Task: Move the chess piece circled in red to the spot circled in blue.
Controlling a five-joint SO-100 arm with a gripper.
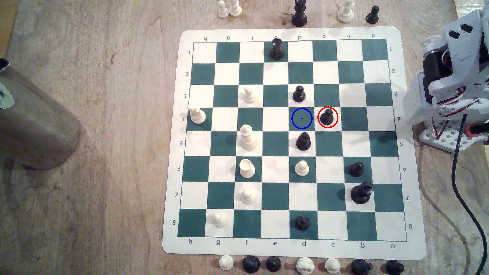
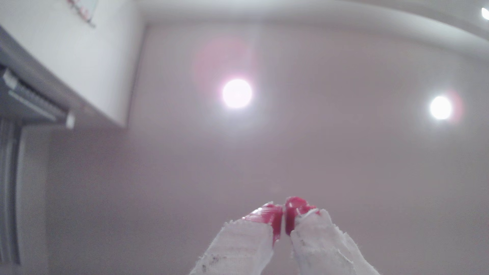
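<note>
Nothing of the task looks done yet. Taking the green-and-white vinyl chessboard (image 1: pixel 291 137) on the pale wooden counter (image 1: pixel 105 132) as the landmark: near its middle, on row 4, the small glossy black pawn with a round ball head (image 1: pixel 327 117) stands upright inside the red ring on a white square. Just beside it, toward the exterior view's left, the dark green square marked with a thin blue ring (image 1: pixel 301 118) lies bare. Lifting, carrying and setting down all seem left to do. The white plastic robot arm (image 1: pixel 455 79) sits folded off the board's edge at the exterior view's right, well apart from the pawn. In the wrist view, the hand (image 2: pixel 284 219), red-tipped and wrapped in white tape, points up at a ceiling, its tips together around nothing.
</note>
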